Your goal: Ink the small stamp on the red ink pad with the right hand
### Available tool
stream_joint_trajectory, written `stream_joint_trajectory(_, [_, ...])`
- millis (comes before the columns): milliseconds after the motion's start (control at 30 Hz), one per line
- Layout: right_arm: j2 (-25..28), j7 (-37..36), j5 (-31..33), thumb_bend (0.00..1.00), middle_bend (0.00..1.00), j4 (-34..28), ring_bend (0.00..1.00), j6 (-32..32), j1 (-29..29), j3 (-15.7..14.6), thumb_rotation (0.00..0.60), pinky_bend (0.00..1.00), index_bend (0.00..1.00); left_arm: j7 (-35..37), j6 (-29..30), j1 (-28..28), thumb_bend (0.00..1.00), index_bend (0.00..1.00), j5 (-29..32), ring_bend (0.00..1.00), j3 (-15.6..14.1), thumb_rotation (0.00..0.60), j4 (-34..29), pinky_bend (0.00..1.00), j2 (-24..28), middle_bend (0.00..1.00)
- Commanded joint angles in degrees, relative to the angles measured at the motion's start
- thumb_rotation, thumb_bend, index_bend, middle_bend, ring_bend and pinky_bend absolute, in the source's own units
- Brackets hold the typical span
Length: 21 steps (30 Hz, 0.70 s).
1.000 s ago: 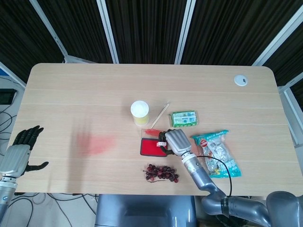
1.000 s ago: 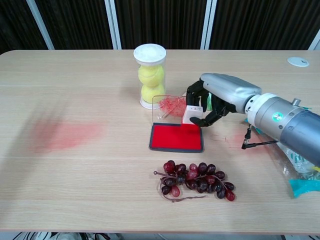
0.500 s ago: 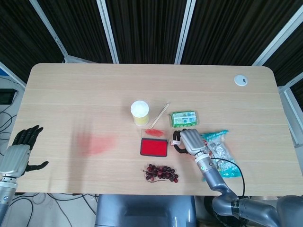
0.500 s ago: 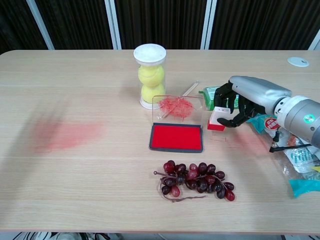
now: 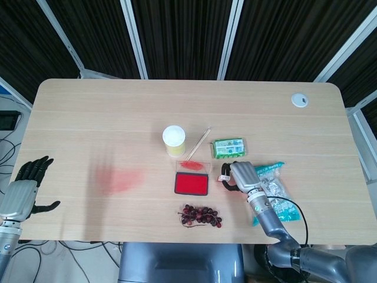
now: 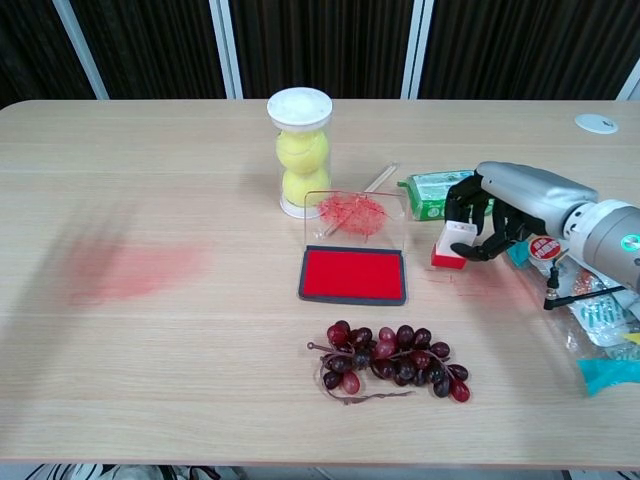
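Note:
The red ink pad (image 6: pixel 353 275) (image 5: pixel 191 183) lies open near the table's front middle, its clear lid (image 6: pixel 353 214) standing upright behind it. My right hand (image 6: pixel 505 200) (image 5: pixel 240 175) holds the small stamp (image 6: pixel 452 246), white on top and red below, just right of the pad and clear of it. The stamp sits low, close to the tabletop. My left hand (image 5: pixel 26 186) shows only in the head view, over the table's left front edge, fingers spread and holding nothing.
A clear tube of yellow balls (image 6: pixel 299 150) stands behind the pad. Dark grapes (image 6: pixel 392 355) lie in front of it. A green packet (image 6: pixel 436 193) and a wooden stick (image 6: pixel 380 178) sit behind my right hand, snack bags (image 5: pixel 274 191) to its right. A red smear (image 6: pixel 130 270) marks the left tabletop.
My right hand has carried the stamp off the ink pad's right end and moved it rightward and lower, beside the pad. The left hand has stayed still.

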<state>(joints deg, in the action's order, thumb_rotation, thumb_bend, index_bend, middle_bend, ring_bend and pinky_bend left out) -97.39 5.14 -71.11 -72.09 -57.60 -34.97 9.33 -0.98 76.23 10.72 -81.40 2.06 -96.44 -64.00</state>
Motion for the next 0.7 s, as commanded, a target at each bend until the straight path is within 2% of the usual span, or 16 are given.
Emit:
stream_joint_trajectory(33, [-0.30, -0.10, -0.02, 0.61, 0.59, 0.25, 0.46, -0.28, 0.18, 0.07, 0.600, 0.51, 0.79, -0.03, 0.03, -0.01, 0.05, 0.00, -0.02, 0.00, 0.00, 0.600, 0.00, 0.00, -0.01, 0.00])
stream_joint_trajectory(233, [-0.17, -0.03, 0.26, 0.58, 0.55, 0.11, 0.43, 0.29, 0.20, 0.13, 0.600, 0.47, 0.78, -0.10, 0.05, -0.03, 0.05, 0.00, 0.00, 0.00, 0.00, 0.600, 0.00, 0.00, -0.05, 0.00])
stream_joint_trajectory(700, [-0.48, 1.36, 0.68, 0.58, 0.54, 0.65, 0.43, 0.82, 0.31, -0.06, 0.600, 0.47, 0.77, 0.02, -0.05, -0.01, 0.05, 0.00, 0.01, 0.00, 0.00, 0.600, -0.02, 0.00, 0.02, 0.00])
